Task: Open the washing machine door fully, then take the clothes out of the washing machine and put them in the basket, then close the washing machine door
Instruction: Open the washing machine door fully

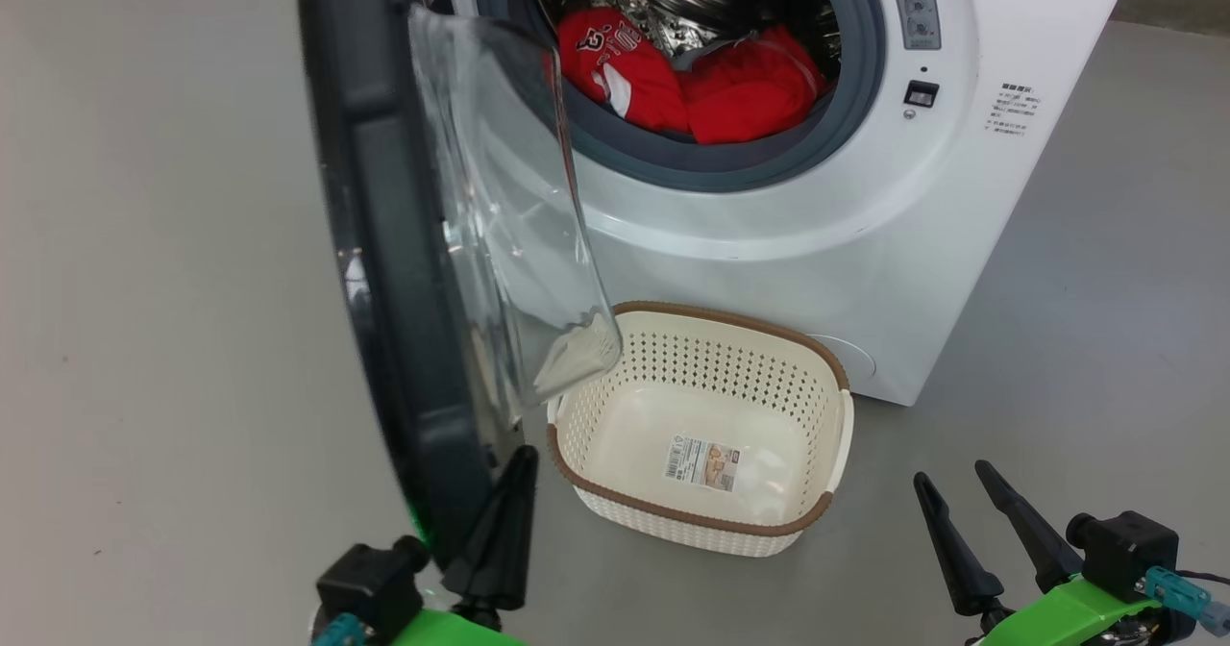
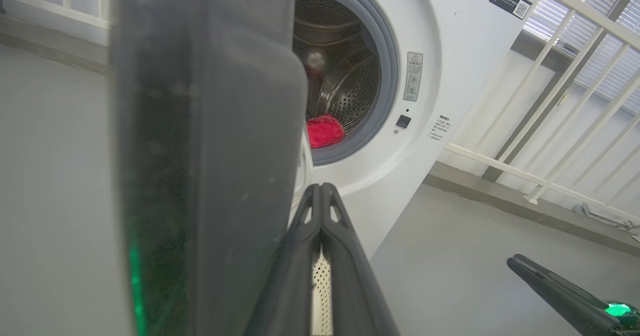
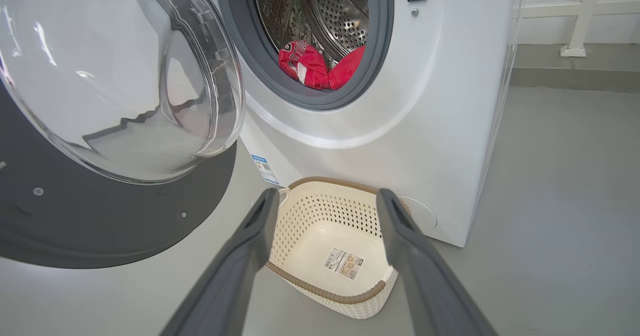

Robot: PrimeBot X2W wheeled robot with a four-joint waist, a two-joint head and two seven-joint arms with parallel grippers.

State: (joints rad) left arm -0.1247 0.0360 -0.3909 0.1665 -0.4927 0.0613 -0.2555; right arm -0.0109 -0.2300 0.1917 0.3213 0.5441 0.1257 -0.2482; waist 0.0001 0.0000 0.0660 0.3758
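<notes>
The washing machine (image 1: 865, 204) stands ahead with its door (image 1: 384, 242) swung out, edge-on to the head view. The door's black rim (image 2: 200, 151) looms at the left of the left wrist view, and its glass bowl (image 3: 115, 71) fills the upper left of the right wrist view. Red clothes (image 1: 692, 84) lie in the drum (image 3: 320, 66) behind the grey gasket. The cream basket (image 1: 577, 415) sits on the floor below the opening, with only a sticker inside. My left gripper (image 1: 519, 459) is shut, its fingers (image 2: 320, 211) right beside the door's lower inner edge. Low at the right, my right gripper (image 1: 951, 478) is open and holds nothing; its fingers (image 3: 260, 226) frame the basket (image 3: 300, 226).
Grey floor (image 1: 144, 338) spreads on all sides. A white railing (image 2: 565, 111) and a low kerb run behind the machine to the right.
</notes>
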